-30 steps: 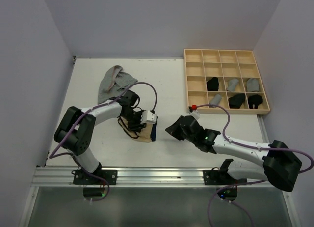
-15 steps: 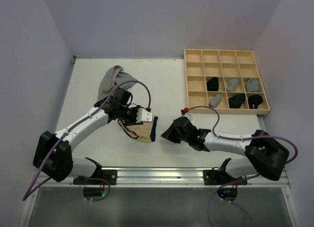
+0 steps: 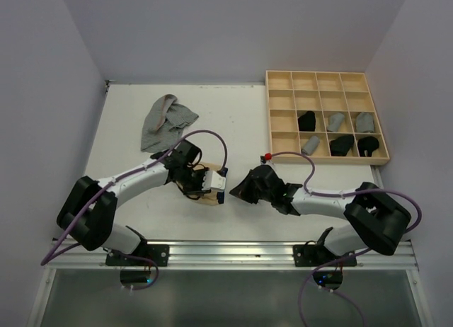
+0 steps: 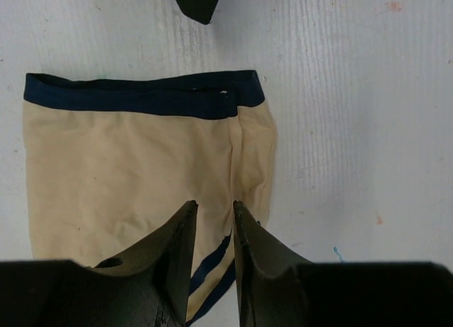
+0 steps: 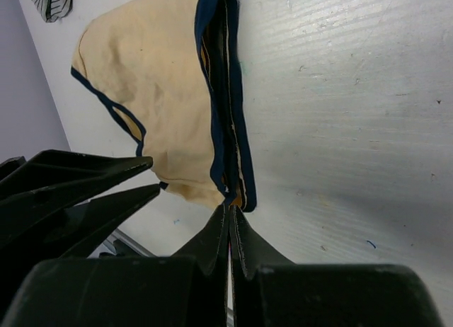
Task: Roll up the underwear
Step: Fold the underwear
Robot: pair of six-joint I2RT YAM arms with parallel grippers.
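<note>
Looking down from the top external camera, the tan underwear (image 3: 207,197) lies flat on the white table (image 3: 241,122), near the front edge and between the 2 arms. The left gripper (image 3: 205,178) sits over its middle, and the right gripper (image 3: 236,190) points at its navy side from just beside it. A loose grey garment (image 3: 166,120) lies well apart toward the back left. The wooden tray (image 3: 304,81) at the back right holds 6 rolled pieces (image 3: 342,144), 3 black and 3 grey, each in its own compartment.

In the left wrist view, the left gripper (image 4: 214,207) is down on the tan underwear (image 4: 127,171) with only a narrow gap between its fingers. Cloth and navy trim show through that gap, but I cannot tell whether any is pinched. The navy waistband (image 4: 141,95) runs across the far side, and the right gripper's dark tip (image 4: 198,1) lies beyond it with bare table (image 4: 354,129) between.

In the right wrist view, the right gripper (image 5: 230,214) has its fingers pressed together, the tips right at the near end of the waistband (image 5: 225,93) and holding nothing. The tan underwear (image 5: 148,93) spreads to the left, where the left gripper (image 5: 154,175) reaches its leg hem. The grey garment (image 5: 53,1) shows in the corner.
</note>
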